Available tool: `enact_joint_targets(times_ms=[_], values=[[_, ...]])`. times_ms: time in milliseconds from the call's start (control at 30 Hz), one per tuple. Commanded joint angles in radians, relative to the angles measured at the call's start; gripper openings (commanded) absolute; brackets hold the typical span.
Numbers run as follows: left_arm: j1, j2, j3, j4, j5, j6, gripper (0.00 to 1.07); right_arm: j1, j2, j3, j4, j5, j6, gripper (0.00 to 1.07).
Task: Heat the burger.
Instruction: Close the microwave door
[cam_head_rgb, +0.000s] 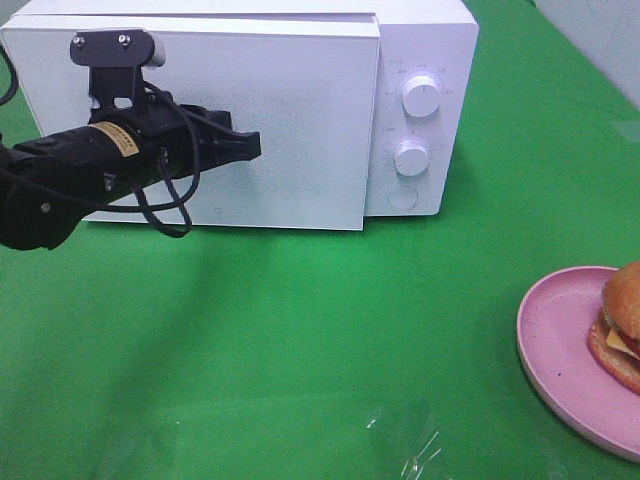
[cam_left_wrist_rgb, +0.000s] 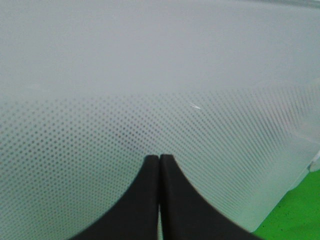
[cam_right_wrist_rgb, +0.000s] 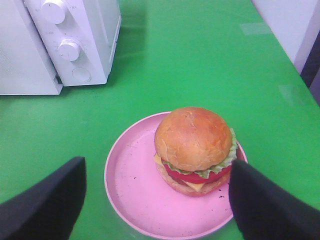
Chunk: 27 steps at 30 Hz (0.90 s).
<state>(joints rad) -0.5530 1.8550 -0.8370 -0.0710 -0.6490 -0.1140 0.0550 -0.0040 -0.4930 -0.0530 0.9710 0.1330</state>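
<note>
The burger (cam_right_wrist_rgb: 195, 150) with a golden bun, lettuce, cheese and red filling sits on a pink plate (cam_right_wrist_rgb: 140, 195), which lies at the right edge of the table (cam_head_rgb: 565, 340); only part of the burger (cam_head_rgb: 625, 325) shows there. My right gripper (cam_right_wrist_rgb: 157, 200) hovers open just short of the plate, fingers spread wider than the burger and touching nothing. My left gripper (cam_head_rgb: 250, 145) is shut with nothing in it, its tips close against the white microwave door (cam_head_rgb: 290, 120). In the left wrist view the closed fingertips (cam_left_wrist_rgb: 159, 165) point at the dotted door window (cam_left_wrist_rgb: 150, 125).
The white microwave (cam_head_rgb: 420, 60) stands at the back, two knobs (cam_head_rgb: 421, 95) and a button on its right panel; its door looks slightly ajar. A green cloth covers the table (cam_head_rgb: 300, 330). A crinkled clear film (cam_head_rgb: 415, 455) lies near the front edge.
</note>
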Motion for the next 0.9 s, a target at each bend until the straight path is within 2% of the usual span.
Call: enact_joint_targets(times_ms=[33,733,900], values=[[-0.007,0.012,-0.034,-0.007,0.006,0.002,0.00,-0.006,-0.026,0.002,0.004,-0.010,-0.006,0.75],[-0.007,0.161,-0.328,-0.013,0.130,0.002,0.00,-0.006,-0.026,0.002,0.004,-0.010,-0.006,0.75],[-0.007,0.169,-0.354,-0.018,0.146,0.002,0.00,-0.006,-0.026,0.002,0.004,-0.010,-0.006,0.75]])
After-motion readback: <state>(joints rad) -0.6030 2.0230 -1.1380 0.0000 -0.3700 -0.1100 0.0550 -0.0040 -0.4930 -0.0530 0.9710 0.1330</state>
